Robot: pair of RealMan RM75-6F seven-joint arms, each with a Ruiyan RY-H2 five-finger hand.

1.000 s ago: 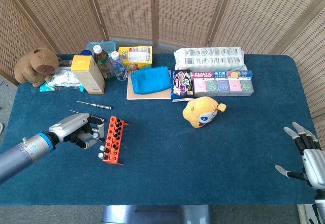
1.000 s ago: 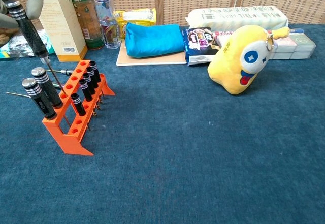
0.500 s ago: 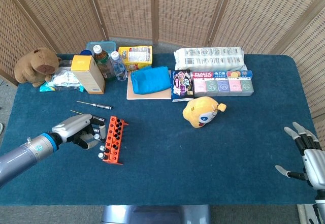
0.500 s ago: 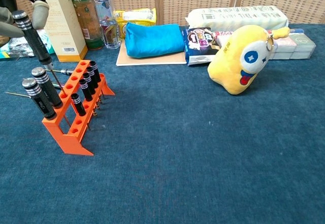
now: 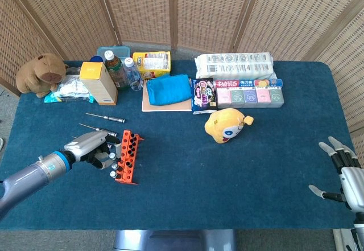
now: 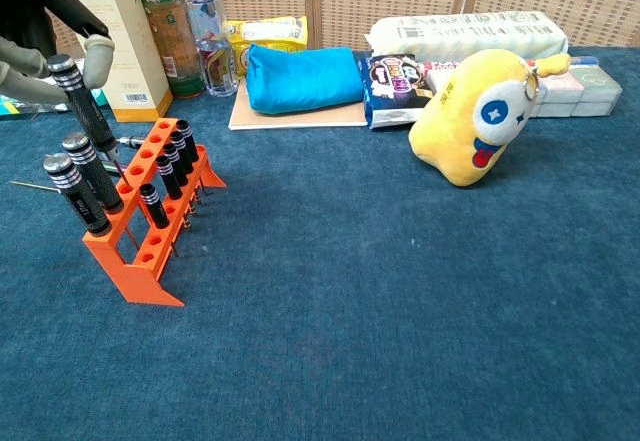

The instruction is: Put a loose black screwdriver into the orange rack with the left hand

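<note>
Insertion is the step in hand: the left hand [image 6: 45, 36] has its fingers clamped on the top of a black screwdriver [image 6: 88, 111], whose shaft slants down into the back row of the orange rack [image 6: 150, 221], at 9 o'clock on the table [image 5: 227, 171]. To do it well, I judge the tool should be brought upright over 1 free hole, then lowered straight, keeping its handle off the 2 large handles already seated just beside it, and let go only once it bears on the rack.

The chest view shows the tilt of the tool and the pinch at its cap; whether the tip sits in a hole I cannot tell. The head view shows the tool's silver cap between the fingers and 2 more loose screwdrivers [image 5: 106, 117] lying at 12 o'clock of the rack, and the right hand [image 5: 341, 174] at 4 o'clock, fingers spread, holding nothing.
</note>
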